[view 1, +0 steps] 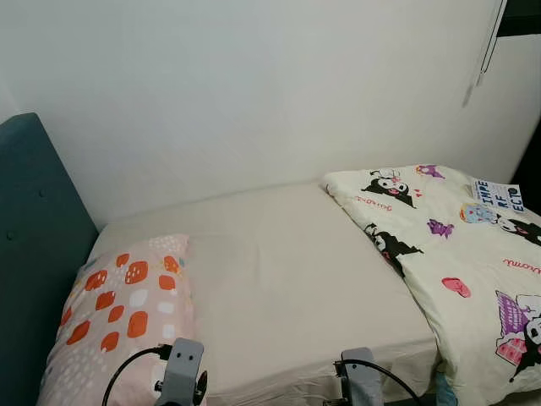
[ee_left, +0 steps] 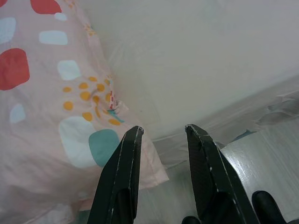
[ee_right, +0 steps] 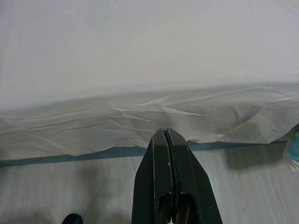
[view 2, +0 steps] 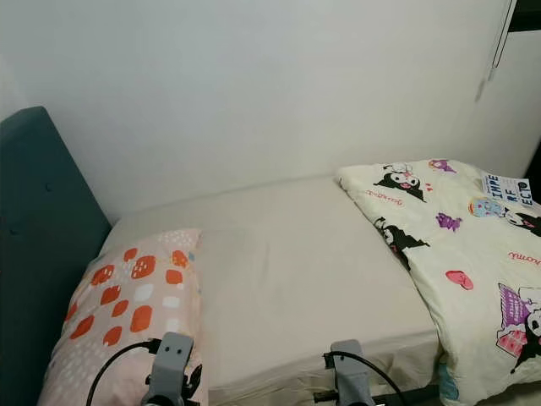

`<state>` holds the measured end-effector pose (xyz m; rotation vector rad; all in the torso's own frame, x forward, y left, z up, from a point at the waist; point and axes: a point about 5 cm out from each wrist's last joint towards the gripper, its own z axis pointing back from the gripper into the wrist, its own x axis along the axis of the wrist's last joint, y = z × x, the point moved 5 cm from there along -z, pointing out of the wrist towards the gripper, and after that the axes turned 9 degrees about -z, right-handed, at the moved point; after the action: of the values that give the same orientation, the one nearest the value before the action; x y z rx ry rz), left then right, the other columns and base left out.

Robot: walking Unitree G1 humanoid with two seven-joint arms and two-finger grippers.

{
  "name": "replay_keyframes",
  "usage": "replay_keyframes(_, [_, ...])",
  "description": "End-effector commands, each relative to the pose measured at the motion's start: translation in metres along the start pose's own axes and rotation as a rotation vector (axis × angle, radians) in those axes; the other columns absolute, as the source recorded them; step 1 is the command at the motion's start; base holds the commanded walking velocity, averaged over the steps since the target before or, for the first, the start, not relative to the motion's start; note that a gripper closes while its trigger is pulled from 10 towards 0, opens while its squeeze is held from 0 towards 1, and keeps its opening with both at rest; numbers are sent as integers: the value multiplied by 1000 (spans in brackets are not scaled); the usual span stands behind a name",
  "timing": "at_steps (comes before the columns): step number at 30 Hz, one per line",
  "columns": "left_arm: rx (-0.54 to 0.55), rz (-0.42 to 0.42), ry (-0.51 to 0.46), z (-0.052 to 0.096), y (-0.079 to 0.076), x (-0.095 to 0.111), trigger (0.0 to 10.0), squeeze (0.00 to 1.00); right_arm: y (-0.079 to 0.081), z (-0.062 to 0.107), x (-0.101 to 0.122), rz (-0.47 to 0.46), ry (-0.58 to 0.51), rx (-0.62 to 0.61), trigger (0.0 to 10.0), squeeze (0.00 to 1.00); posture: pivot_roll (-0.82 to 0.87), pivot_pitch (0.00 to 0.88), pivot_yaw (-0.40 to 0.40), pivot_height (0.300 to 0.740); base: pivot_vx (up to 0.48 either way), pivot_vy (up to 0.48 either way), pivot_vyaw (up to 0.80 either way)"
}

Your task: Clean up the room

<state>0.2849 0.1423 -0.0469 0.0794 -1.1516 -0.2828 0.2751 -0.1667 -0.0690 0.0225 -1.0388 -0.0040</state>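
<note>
Left gripper (ee_left: 163,133): fingers parted, nothing between them, poised over the near edge of the bed. Just beside its left fingertip (ee_left: 133,135), the corner of the pink pillow (view 1: 122,313), patterned with orange, white and teal blotches plus small yellow dots; a tiny sewn tag at the pillow's seam, writing too small to read. Ahead of the tips, the cream fitted sheet (view 1: 287,279), smooth across the mattress, wrinkled where it drops over the side. Below the tips, pale wood-look floor (ee_left: 261,158).

Right gripper (ee_right: 167,140): fingers pressed flat together, gripping nothing, hovering off the bedside with the creased sheet edge (ee_right: 140,116) just ahead and a thin teal strip of bed frame under it.

Well to the right of that gripper, a cream cartoon-print duvet (view 1: 456,254) bunched on the foot end and hanging over the side: black-and-white rabbit-like characters, purple bows, pink hearts, red script too small to make out. On a blue-lettered patch (view 1: 497,196) near its far edge, parts of words: "IMPE", "RF", "ECTO".

Left of the left gripper, beyond the pillow, a teal padded headboard (view 1: 38,245). Beyond the bed, a plain white wall (view 1: 254,93), with a thin cord (view 1: 486,46) hanging at its right end.
</note>
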Motion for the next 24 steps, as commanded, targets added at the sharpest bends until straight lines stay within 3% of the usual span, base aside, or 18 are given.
replay_keyframes(1, [-1, -4, 8, 2, -2, -4, 10000, 0, 3, -1, 1, 5, 0, 8, 10000, 0, -35, 59, 16, 740, 0, 0, 0])
replay_keyframes(24, [17, 16, 11, 1, -3, -2, 10000, 0, 2, 0, 0, -7, 6, -2, 10000, 0, -42, 93, 20, 740, 0, 0, 0])
